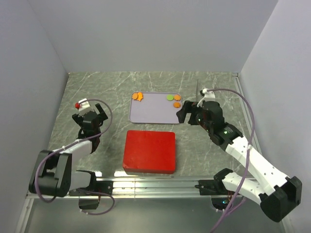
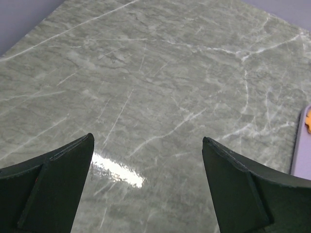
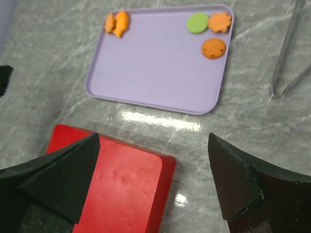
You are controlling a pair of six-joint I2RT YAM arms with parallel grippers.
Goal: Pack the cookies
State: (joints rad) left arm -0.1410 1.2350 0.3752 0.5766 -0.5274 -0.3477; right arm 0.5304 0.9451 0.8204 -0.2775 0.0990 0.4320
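The right gripper is hovering with jaws spread wide, gripping nothing, at the near right corner of the flat lavender rectangular tray. A flat green disc cookie and two orange cookies are lying ahead, in the tray's far right corner. Two irregular orange pieces are occupying its far left corner. The left gripper is gaping equally wide, well left of the tray, so it is judged the farther arm.
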